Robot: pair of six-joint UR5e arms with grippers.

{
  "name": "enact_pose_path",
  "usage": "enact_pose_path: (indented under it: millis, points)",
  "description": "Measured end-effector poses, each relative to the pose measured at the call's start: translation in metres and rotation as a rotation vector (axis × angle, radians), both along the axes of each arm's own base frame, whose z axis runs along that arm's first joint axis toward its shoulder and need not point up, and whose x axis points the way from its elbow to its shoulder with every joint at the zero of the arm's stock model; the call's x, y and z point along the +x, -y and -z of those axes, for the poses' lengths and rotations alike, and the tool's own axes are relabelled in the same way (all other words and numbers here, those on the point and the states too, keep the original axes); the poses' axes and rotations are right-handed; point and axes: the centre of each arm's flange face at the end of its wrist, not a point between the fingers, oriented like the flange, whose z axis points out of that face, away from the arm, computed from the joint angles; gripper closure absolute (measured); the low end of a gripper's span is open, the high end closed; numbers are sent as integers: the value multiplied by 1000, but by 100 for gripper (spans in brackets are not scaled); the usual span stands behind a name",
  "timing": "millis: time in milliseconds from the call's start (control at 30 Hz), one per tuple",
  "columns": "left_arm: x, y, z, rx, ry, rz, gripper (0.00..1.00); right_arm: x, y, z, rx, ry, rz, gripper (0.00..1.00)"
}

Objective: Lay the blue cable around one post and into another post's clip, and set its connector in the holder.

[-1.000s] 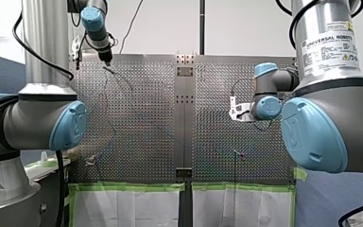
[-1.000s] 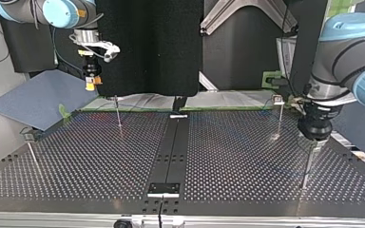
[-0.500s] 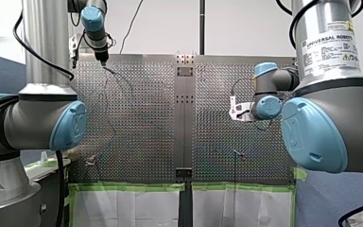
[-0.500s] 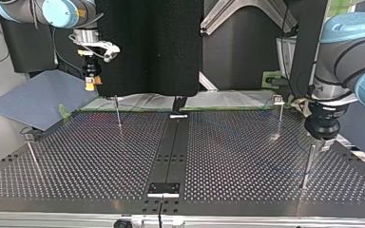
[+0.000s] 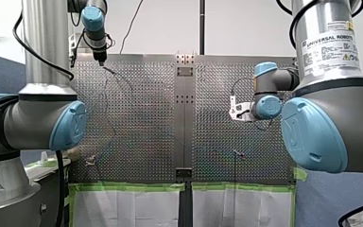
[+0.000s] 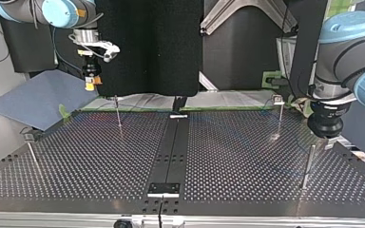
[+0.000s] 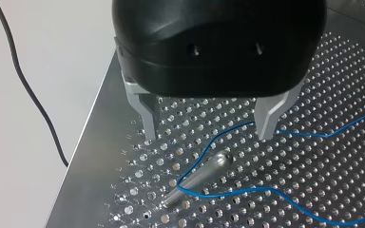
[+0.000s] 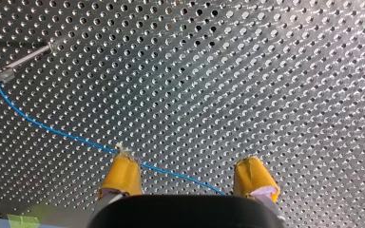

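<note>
The thin blue cable (image 7: 228,192) loops round a slanting metal post (image 7: 200,174) on the perforated table. My left gripper (image 7: 209,130), black with metal fingers, stands open just beyond that post, and the cable passes by one fingertip. In the front view my left gripper (image 5: 100,59) hovers at the table's far left corner. My right gripper (image 8: 187,178), with yellow pads, is open above the table; the cable (image 8: 43,126) runs under it from a clipped post (image 8: 16,64). In the top view my right gripper (image 6: 90,84) hangs high at the left, my left gripper (image 6: 325,137) at the right.
Thin posts stand on the table: one (image 6: 118,111) at the top view's back left, one (image 6: 279,114) at the back right, one (image 6: 308,164) beside my left gripper, one (image 6: 31,152) at the left edge. A dark strip (image 6: 171,147) runs down the middle.
My left gripper has drawn back from the post towards the table's corner, rightwards in the top view. My right arm has not moved.
</note>
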Motion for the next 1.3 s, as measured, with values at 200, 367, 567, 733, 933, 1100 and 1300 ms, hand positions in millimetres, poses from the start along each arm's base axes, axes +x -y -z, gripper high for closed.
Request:
enact_pose_path:
  millis: [200, 367, 567, 733, 933, 1100, 1300]
  points:
    - [0, 0, 0, 0, 0, 1, 1, 0, 0, 0, 0, 0, 0, 2]
    - [0, 2, 0, 0, 0, 5, 1, 0, 0, -1, -1, 0, 0, 2]
    - [-2, 13, 5, 6, 11, 60, 1, 0, 0, -1, -1, 0, -1, 2]
    - [-5, 32, 16, -20, 24, 129, 1, 1, -1, -1, -1, 0, -4, 2]
    - [-4, 53, 42, -69, 10, 182, 1, 3, -3, -1, 0, 0, -9, 2]
    - [1, 68, 75, -90, -26, 181, 1, 5, -4, -1, 2, 0, -13, 2]
    - [4, 85, 115, -71, -73, 184, 1, 10, -10, 5, 6, -11, -35, 2]
